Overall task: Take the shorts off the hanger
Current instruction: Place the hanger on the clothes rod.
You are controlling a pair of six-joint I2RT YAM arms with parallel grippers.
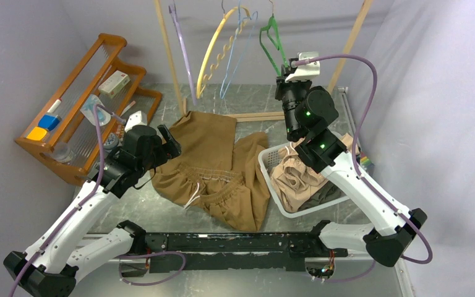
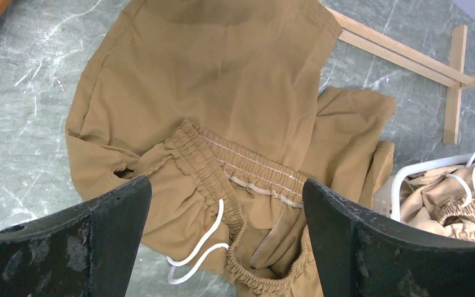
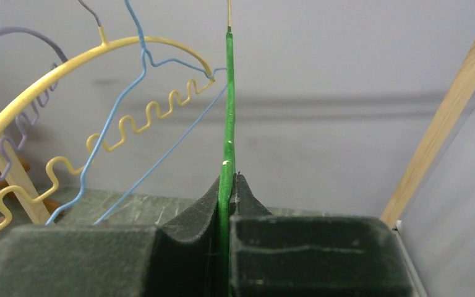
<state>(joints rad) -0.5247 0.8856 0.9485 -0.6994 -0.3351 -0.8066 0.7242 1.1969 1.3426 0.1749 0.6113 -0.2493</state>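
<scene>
We see the tan-brown shorts [image 1: 213, 164] crumpled on the counter [image 1: 161, 213] in the middle of the top view, off every hanger, so we judge the work nearly finished. Our left pincer [image 2: 226, 185] hangs spread wide and empty above their waistband [image 2: 241, 170]. Our right pincer [image 3: 229, 182], upper right of centre, is clamped flat on the bare green hanger [image 3: 227, 93]. We would free that hanger gently so it does not swing, then take the shorts by the bunched elastic, not the drawstring [image 2: 204, 247]. We count four hangers: the green one, purple [image 1: 182, 43], yellow [image 1: 213, 49] and blue [image 1: 238, 49]. There is one white basket [image 1: 264, 162]. Three shorts show: the tan-brown pair, plus beige shorts [image 1: 294, 176] and a darker olive piece [image 1: 323, 197] in the basket.
</scene>
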